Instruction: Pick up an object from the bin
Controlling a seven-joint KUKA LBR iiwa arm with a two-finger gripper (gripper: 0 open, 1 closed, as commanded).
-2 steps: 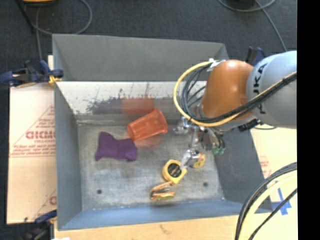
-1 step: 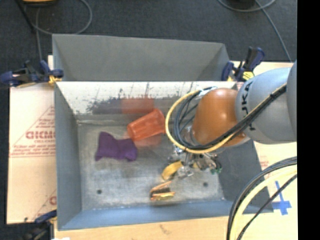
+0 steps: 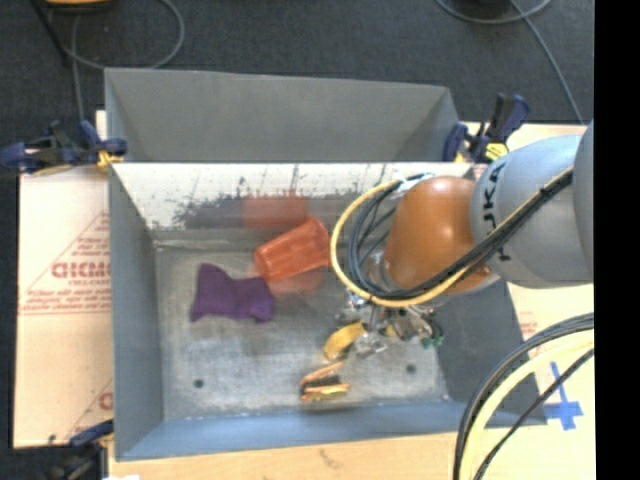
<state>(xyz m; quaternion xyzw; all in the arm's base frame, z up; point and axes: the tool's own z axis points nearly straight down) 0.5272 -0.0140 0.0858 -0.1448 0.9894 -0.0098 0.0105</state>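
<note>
down in the bin (image 3: 132, 308), gripper (image 3: 386, 334) just beside a small yellow piece (image 3: 342, 341)

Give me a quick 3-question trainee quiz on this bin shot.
1. True or false: in the camera view, the purple thing lies left of the orange block.
2. Which thing lies nearest the gripper? A) the purple thing B) the small yellow thing C) the orange block
3. Fill in (top/bottom): the gold-brown thing lies near the wall of the bin at the view's ____.
Key: 1 true; 2 B; 3 bottom.
</note>
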